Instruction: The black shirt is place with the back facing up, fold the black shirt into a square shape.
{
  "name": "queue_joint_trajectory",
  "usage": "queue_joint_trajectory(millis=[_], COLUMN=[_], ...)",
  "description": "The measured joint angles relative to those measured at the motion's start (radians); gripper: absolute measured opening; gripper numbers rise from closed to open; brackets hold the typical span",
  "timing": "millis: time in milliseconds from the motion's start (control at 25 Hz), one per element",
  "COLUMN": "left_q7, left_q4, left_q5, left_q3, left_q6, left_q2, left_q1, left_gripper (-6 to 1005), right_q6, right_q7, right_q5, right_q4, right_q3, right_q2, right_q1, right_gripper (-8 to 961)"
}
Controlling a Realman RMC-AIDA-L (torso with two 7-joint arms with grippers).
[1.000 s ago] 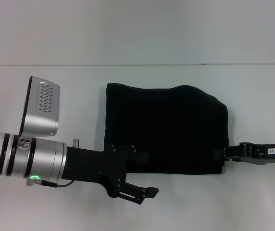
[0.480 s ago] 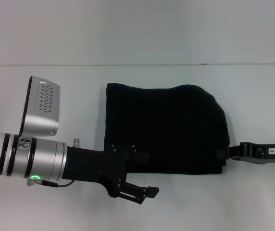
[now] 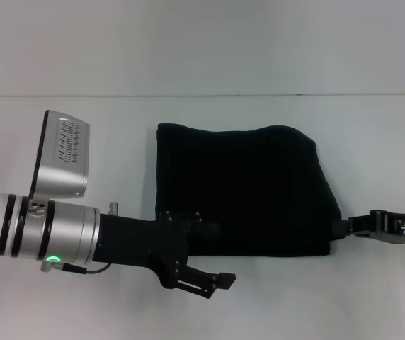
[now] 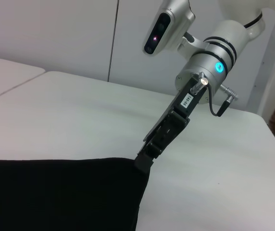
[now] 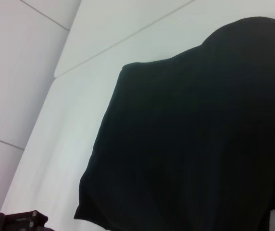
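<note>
The black shirt lies folded into a rough square on the white table, plain side up, with no lettering showing. It also shows in the left wrist view and fills the right wrist view. My right gripper is at the shirt's near right corner and is shut on its edge, as the left wrist view also shows. My left gripper hovers just in front of the shirt's near left corner, partly over its near edge.
The white table stretches around the shirt, with its far edge line behind. My left arm's silver wrist and camera housing cover the near left part.
My right gripper has drawn back to the right, and the shirt's near right corner has stretched out with it. The left arm has barely moved.
</note>
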Motion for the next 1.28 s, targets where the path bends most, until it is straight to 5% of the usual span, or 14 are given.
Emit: queue_joint_trajectory(millis=[680, 960, 1280], left_q7=[-0.015, -0.098, -0.34], left_q4=[0.006, 0.004, -0.003], left_q5=[-0.029, -0.148, -0.202], left_q3=[-0.04, -0.093, -0.097], left_q6=[-0.052, -0.148, -0.363], left_q2=[0.004, 0.014, 0.012], left_q1=[-0.01, -0.031, -0.054], left_gripper=[934, 934, 934], right_q6=[-0.005, -0.08, -0.147], right_q7=[-0.037, -0.231, -0.437], right_q5=[-0.001, 0.029, 0.124], right_q4=[-0.065, -0.101, -0.121], right_q3=[0.065, 0.214, 0.224], right_q2=[-0.009, 0.002, 0.018], right_q1=[-0.067, -0.083, -0.076], right_gripper=[95, 389, 708])
